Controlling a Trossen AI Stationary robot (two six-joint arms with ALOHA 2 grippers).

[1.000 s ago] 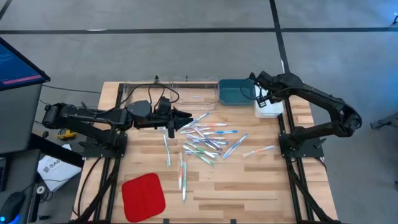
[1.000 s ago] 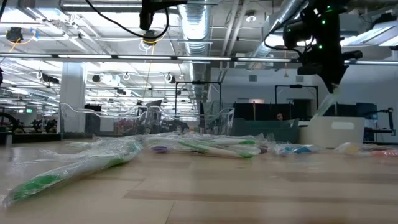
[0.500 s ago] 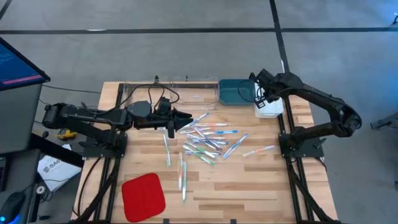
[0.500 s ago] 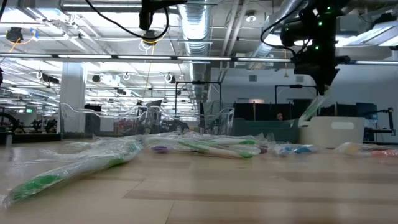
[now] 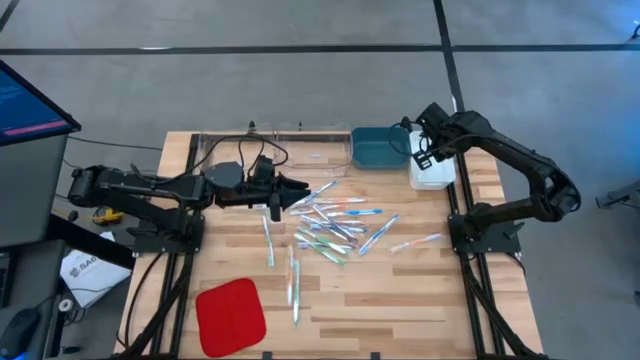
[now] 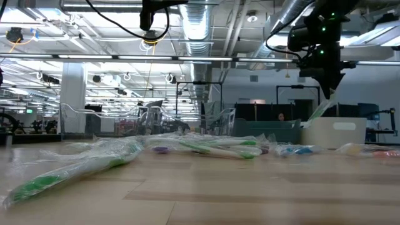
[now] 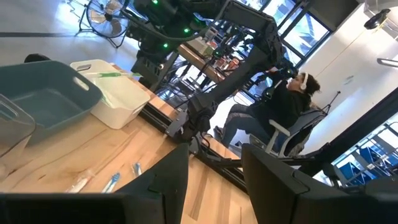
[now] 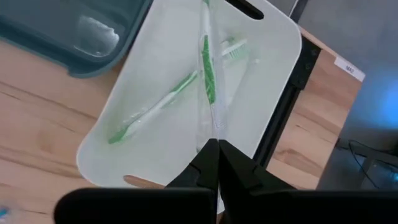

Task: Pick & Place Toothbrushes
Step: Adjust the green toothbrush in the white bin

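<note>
Several toothbrushes (image 5: 335,225) in clear wrappers lie scattered on the middle of the wooden table. My right gripper (image 8: 217,152) is above the white bin (image 5: 432,175) at the far right, shut on a green toothbrush (image 8: 208,74). Another green toothbrush (image 8: 155,109) lies flat on that bin's floor. My left gripper (image 5: 303,188) hovers level at the left of the pile, open, with nothing between its fingers (image 7: 168,186). My right gripper pinches one end of the wrapped green toothbrush (image 8: 214,134) between its two fingertips. The fingers point steeply down from above. The toothbrush (image 6: 319,112) hangs slanted below the gripper, over the white bin's opening.
A teal bin (image 5: 378,148) stands next to the white one, and a clear bin (image 5: 270,150) sits along the far edge. A red pad (image 5: 230,312) lies at the near left. A person (image 7: 280,106) sits beyond the table's right side.
My right gripper has shifted slightly toward the table's right edge over the white bin and rolled its wrist. The held toothbrush has swung with it and hangs at a different slant.
</note>
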